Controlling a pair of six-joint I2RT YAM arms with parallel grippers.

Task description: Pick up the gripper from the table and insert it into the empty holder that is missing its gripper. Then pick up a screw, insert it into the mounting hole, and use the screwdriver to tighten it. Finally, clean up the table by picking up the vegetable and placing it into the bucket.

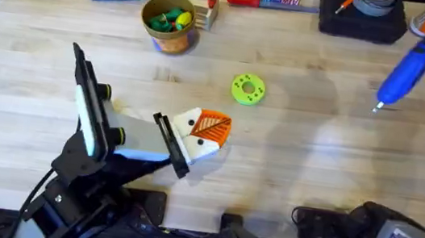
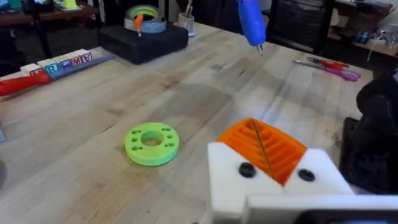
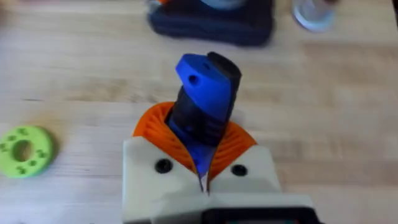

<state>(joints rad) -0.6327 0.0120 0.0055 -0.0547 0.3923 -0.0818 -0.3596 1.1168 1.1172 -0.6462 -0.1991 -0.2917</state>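
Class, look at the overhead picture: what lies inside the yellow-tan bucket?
Inside the bucket lie green and yellow vegetable pieces. Its floor and anything beneath them are covered.

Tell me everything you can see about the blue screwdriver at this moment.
The screwdriver is a blue, pen-shaped tool that looks like plastic, with a thin metal bit at its lower end. It is held in the air, tilted, above the far right part of the table, its bit pointing down without touching the wood. The right pincer is shut on its body, orange ribbed pads on both sides; a blue end with a small hole tops it.
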